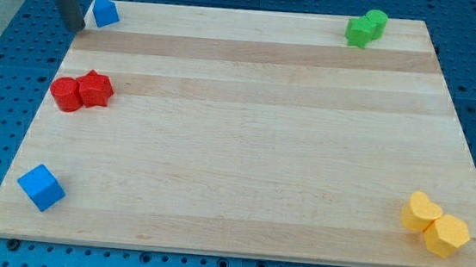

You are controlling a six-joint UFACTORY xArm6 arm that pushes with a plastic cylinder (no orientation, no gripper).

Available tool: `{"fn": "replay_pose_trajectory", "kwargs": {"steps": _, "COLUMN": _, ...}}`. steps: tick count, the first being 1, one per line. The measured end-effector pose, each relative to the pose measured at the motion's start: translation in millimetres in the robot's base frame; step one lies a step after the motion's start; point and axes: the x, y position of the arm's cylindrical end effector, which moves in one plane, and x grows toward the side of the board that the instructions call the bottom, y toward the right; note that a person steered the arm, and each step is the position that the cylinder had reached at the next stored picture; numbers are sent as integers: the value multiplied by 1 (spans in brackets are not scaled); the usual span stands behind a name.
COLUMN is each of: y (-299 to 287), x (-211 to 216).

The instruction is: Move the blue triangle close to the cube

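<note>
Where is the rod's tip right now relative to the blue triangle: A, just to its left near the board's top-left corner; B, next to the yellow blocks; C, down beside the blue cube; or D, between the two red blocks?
A: my tip sits just to the view's left of the blue triangle, by the board's top-left corner, far from the blue cube at the bottom left.

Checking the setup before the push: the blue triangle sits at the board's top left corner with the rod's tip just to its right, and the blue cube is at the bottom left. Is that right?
Not quite. In the camera view my tip is just to the left of the blue triangle, not its right. The rest holds: the triangle is at the board's top left corner and the blue cube at the bottom left.
</note>
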Motion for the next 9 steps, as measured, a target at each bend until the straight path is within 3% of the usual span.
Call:
{"fn": "replay_pose_trajectory", "kwargs": {"steps": 1, "y": 3, "x": -49}}
{"fn": "replay_pose_trajectory", "kwargs": {"steps": 2, "y": 22, "x": -45}}
{"fn": "replay_pose_trajectory", "kwargs": {"steps": 4, "y": 108, "x": -14}}
{"fn": "replay_pose_trajectory", "kwargs": {"steps": 6, "y": 134, "x": 40}}
{"fn": "replay_pose_trajectory", "kwargs": {"steps": 8, "y": 189, "x": 66}}
{"fn": "replay_pose_trajectory", "kwargs": {"steps": 9, "y": 181, "x": 84}}
